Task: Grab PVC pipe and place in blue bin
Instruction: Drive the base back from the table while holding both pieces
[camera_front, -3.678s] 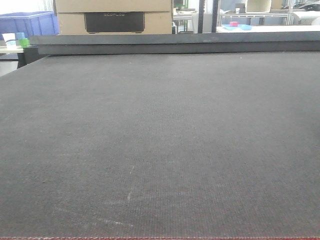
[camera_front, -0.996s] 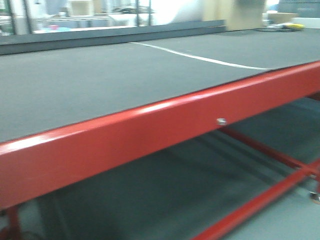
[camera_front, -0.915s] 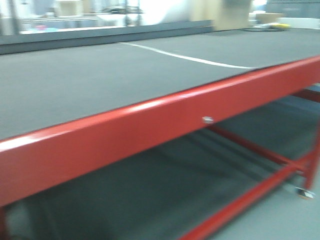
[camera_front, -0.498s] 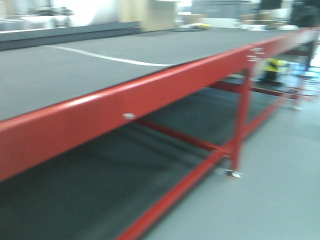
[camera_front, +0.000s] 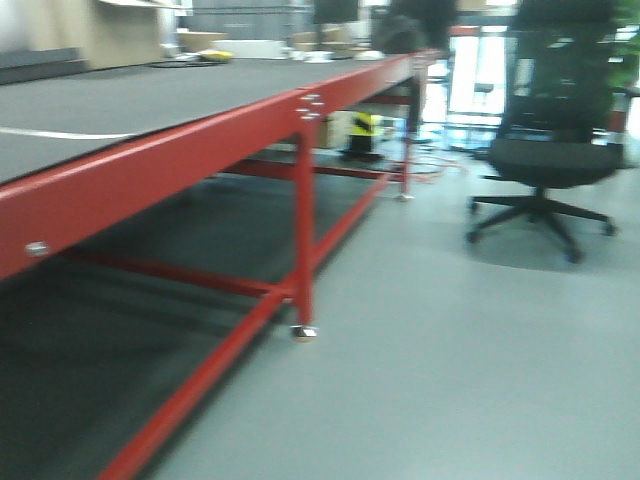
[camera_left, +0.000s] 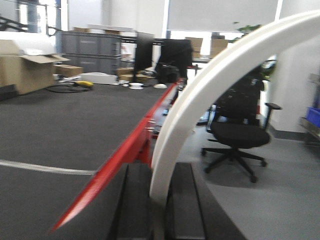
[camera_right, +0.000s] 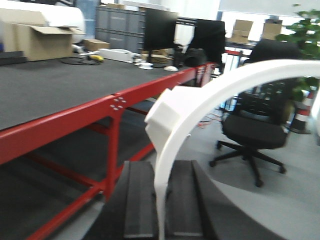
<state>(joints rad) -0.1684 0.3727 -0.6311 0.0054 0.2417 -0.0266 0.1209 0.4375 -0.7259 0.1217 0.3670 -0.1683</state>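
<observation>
As left gripper pinches white arc, right gripper pinches tabbed arc.

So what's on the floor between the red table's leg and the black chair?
Nothing: in the front-facing view only bare grey floor lies between the red metal table's near leg and the black swivel office chair.

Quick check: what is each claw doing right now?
Left claw: shut on a smooth white curved plastic strip.
Right claw: shut on a white plastic half-ring with a blocky tab.
</observation>
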